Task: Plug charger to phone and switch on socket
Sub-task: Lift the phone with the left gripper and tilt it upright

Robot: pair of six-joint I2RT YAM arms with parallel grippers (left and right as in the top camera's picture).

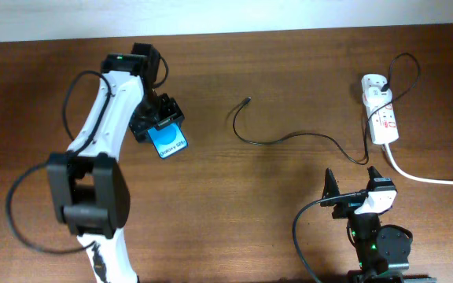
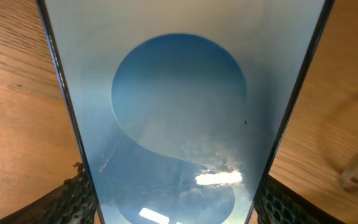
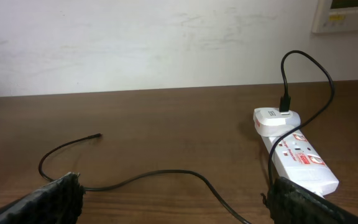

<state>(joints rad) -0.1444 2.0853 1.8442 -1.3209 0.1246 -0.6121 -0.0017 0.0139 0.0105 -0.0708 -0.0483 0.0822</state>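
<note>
We see the phone (image 1: pixel 169 142) clamped by its edges in our left gripper (image 1: pixel 157 119), left of centre on the table (image 1: pixel 234 228). The charger (image 1: pixel 289 137) lies mid-table, plug tip (image 1: pixel 247 101) loose, and runs to the socket (image 1: pixel 383 119) at far right. Our right gripper (image 1: pixel 352 187) gapes wide.

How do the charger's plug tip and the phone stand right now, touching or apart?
Apart. The overhead view shows the charger's plug tip lying on the table, with a stretch of bare wood between it and the phone.
</note>
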